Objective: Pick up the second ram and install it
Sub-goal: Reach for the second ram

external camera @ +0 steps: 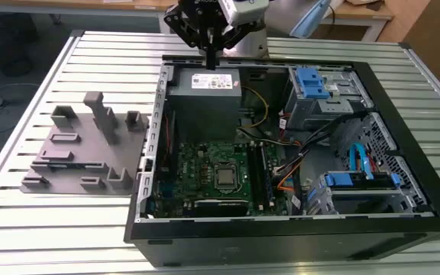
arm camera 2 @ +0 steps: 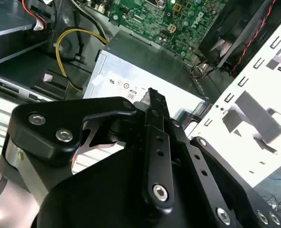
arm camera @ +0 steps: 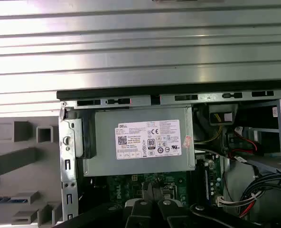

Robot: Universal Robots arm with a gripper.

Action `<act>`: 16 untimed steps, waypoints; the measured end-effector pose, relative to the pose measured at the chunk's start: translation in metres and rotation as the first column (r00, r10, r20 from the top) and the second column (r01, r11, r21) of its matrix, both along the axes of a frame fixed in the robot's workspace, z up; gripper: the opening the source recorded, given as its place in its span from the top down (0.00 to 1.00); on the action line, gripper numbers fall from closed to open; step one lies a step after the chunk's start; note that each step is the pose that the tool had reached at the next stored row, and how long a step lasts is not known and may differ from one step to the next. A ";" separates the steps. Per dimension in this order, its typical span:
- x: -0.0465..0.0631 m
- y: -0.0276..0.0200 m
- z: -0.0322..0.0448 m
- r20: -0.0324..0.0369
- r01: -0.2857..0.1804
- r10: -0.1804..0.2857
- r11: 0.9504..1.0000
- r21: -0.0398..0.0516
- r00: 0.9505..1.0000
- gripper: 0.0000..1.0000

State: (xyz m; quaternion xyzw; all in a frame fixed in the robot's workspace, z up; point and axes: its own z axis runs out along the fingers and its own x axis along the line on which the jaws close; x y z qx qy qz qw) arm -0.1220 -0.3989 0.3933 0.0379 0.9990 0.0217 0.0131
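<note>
Hovers with tool point(external camera: 211, 60) pressed together, gripping nothing, over white-labelled grey power supply point(external camera: 204, 100) near one desk point(external camera: 90, 51) edge.

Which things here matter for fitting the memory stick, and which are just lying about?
For the job: gripper; the second ram, seemingly the blue-green strip in the grey holder; black motherboard slots.
Lying about: power supply; blue drive bracket; cables.

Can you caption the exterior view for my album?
Black robot gripper hovers above the grey metal power supply box inside an open black computer case.
</note>
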 end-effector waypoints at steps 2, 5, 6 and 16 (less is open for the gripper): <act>0.000 0.0000 0.0000 0.000 0.000 0.000 1.000 0.000 1.000 0.89; -0.005 -0.0001 0.0001 0.000 0.000 0.000 1.000 0.000 1.000 0.89; -0.009 -0.0001 0.0001 0.000 0.000 0.000 1.000 0.000 1.000 0.89; -0.044 0.0000 -0.0002 0.000 0.000 0.000 1.000 0.000 1.000 0.89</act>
